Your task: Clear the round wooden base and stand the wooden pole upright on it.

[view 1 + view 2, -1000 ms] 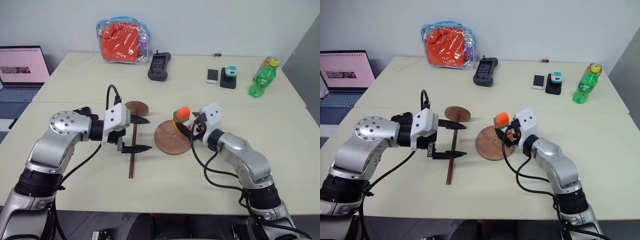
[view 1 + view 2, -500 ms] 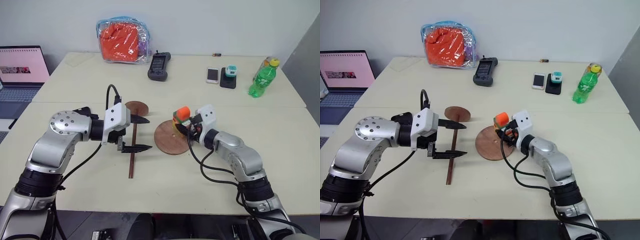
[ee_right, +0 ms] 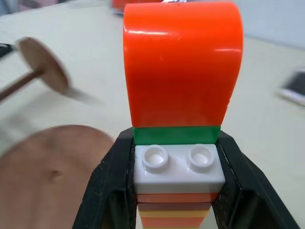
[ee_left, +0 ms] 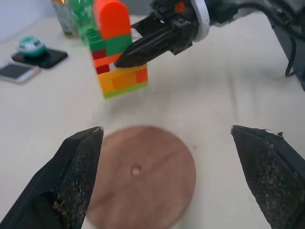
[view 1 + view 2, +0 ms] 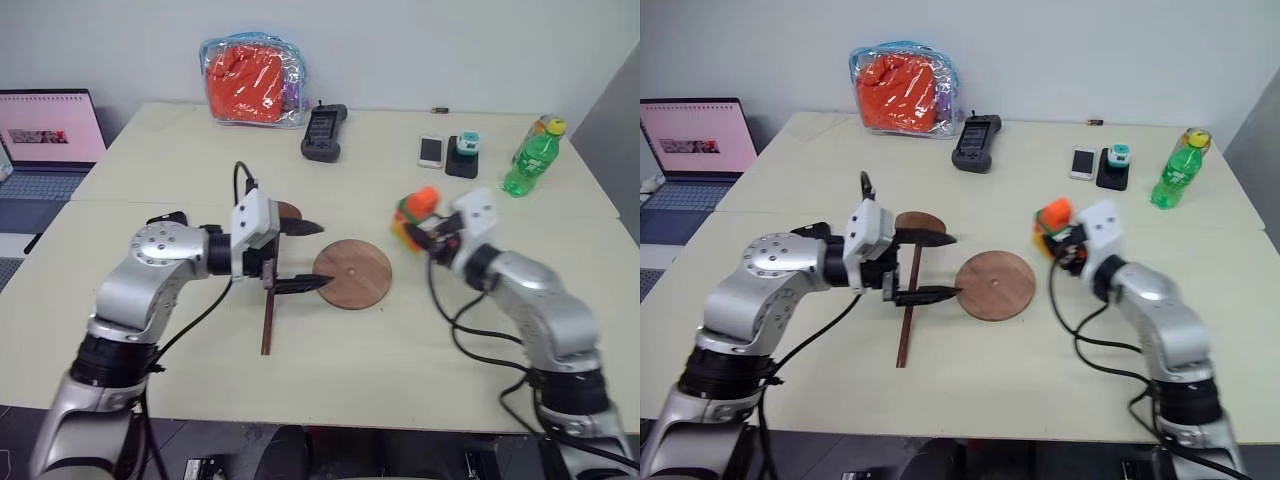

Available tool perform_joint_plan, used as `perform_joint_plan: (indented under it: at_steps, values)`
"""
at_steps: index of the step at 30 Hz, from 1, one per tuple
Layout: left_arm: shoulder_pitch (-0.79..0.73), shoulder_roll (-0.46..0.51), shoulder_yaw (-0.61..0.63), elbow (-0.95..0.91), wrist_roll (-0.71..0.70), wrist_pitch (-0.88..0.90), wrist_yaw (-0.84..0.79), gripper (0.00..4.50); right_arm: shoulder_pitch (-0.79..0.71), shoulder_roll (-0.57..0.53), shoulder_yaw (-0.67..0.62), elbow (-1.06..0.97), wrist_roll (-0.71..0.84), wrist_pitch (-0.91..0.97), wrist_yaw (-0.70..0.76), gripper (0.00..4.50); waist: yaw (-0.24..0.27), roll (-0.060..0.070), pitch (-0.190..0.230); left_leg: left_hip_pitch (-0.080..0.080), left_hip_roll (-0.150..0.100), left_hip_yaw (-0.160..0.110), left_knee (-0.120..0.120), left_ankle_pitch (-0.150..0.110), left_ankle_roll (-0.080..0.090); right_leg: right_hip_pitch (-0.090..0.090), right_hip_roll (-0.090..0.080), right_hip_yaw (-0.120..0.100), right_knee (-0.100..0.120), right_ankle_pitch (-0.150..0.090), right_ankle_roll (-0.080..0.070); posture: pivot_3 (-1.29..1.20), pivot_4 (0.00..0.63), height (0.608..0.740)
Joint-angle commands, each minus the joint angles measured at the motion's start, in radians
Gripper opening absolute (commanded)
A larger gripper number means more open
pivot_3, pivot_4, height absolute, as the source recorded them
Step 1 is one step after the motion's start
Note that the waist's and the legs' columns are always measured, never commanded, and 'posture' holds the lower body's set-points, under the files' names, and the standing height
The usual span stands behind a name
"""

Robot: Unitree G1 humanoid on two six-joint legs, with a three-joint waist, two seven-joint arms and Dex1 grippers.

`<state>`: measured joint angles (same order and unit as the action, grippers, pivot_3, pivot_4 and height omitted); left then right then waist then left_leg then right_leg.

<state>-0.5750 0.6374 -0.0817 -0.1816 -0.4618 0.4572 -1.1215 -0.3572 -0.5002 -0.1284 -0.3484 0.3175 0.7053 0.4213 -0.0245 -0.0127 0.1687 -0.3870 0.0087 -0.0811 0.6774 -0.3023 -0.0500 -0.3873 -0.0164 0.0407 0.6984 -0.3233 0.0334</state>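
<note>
The right gripper [image 5: 425,232] has lifted the block tower [image 5: 414,216] off the round wooden base [image 5: 352,274].

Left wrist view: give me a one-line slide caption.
Right gripper shut on the toy brick stack, held clear of the bare round wooden base, framed by the open left gripper's fingers.

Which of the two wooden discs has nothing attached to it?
The round wooden base, the larger disc lying flat with a small centre hole. The smaller disc is fixed to the wooden pole's far end.
</note>
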Motion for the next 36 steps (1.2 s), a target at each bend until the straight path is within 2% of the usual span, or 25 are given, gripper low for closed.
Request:
perform_joint_plan:
  at_steps: [1, 5, 10, 19, 21, 22, 26, 30, 31, 36]
  values:
    - [-0.071, -0.086, -0.06, -0.012, 0.023, -0.004, 0.053, 4.5, 0.093, -0.075, -0.152, -0.016, -0.032, -0.042, -0.021, 1.52, -0.001, 0.0, 0.0, 0.0, 0.0, 0.001, 0.0, 0.0, 0.0, 0.0, 0.0, 0.0, 0.0, 0.0, 0.0, 0.0, 0.15, 0.74]
    - [-0.142, -0.196, -0.146, 0.048, 0.084, -0.026, 0.092, 4.5, 0.197, -0.081, -0.264, 0.084, -0.06, -0.174, -0.047, 1.52, -0.002, 0.0, 0.0, 0.0, -0.001, 0.002, 0.0, 0.0, 0.0, 0.001, 0.0, 0.001, 0.0, 0.0, 0.0, 0.0, 0.15, 0.74]
    - [-0.22, -0.291, -0.21, 0.143, 0.143, -0.043, 0.113, 4.5, 0.252, -0.053, -0.297, 0.16, -0.066, -0.277, -0.058, 1.52, -0.014, 0.001, -0.001, 0.003, -0.001, 0.007, -0.001, 0.0, 0.0, 0.001, 0.003, 0.003, 0.002, 0.0, 0.0, 0.0, 0.15, 0.74]
    - [-0.24, -0.327, -0.221, 0.178, 0.178, -0.031, 0.119, 4.5, 0.257, -0.01, -0.323, 0.171, -0.018, -0.26, -0.077, 1.52, -0.012, 0.003, -0.001, 0.004, 0.001, 0.006, -0.001, 0.0, 0.0, 0.001, 0.004, 0.004, 0.002, 0.0, 0.0, 0.0, 0.15, 0.74]
    - [-0.231, -0.321, -0.222, 0.171, 0.183, -0.03, 0.118, 4.5, 0.261, -0.012, -0.331, 0.167, -0.008, -0.251, -0.077, 2.23, -0.007, 0.003, -0.001, 0.004, 0.001, 0.006, -0.001, 0.0, 0.0, 0.001, 0.003, 0.004, 0.002, 0.0, 0.0, 0.0, 0.15, 0.74]
    - [-0.227, -0.319, -0.223, 0.167, 0.188, -0.029, 0.121, 4.5, 0.263, -0.014, -0.332, 0.163, -0.003, -0.248, -0.077, 2.35, -0.006, 0.003, -0.001, 0.004, 0.001, 0.006, -0.001, 0.0, 0.0, 0.001, 0.003, 0.004, 0.002, 0.0, 0.0, 0.0, 0.15, 0.74]
    - [-0.222, -0.319, -0.221, 0.16, 0.196, -0.007, 0.133, 4.5, 0.264, -0.022, -0.333, 0.144, 0.012, -0.233, -0.072, 3.44, -0.005, 0.003, -0.001, 0.003, 0.001, 0.006, -0.001, 0.0, 0.0, 0.001, 0.002, 0.004, 0.002, 0.0, 0.0, 0.0, 0.15, 0.74]
    - [-0.233, -0.309, -0.203, 0.168, 0.193, 0.02, 0.141, 4.5, 0.267, -0.033, -0.335, 0.11, 0.029, -0.216, -0.066, 4.31, -0.005, 0.003, -0.001, 0.003, 0.001, 0.006, -0.001, 0.0, 0.0, 0.001, 0.002, 0.004, 0.002, 0.0, 0.0, 0.0, 0.15, 0.74]
    - [-0.238, -0.306, -0.195, 0.17, 0.19, 0.031, 0.144, 4.5, 0.268, -0.035, -0.338, 0.101, 0.032, -0.21, -0.068, 4.45, -0.005, 0.003, -0.001, 0.003, 0.001, 0.006, -0.001, 0.0, 0.0, 0.001, 0.002, 0.004, 0.002, 0.0, 0.0, 0.0, 0.15, 0.74]
    - [-0.254, -0.269, -0.135, 0.16, 0.172, 0.064, 0.161, 4.5, 0.284, -0.058, -0.366, 0.036, 0.027, -0.198, -0.088, 4.45, -0.005, 0.003, -0.001, 0.003, 0.001, 0.006, -0.001, 0.0, 0.0, 0.001, 0.002, 0.004, 0.002, 0.0, 0.0, 0.0, 0.15, 0.74]
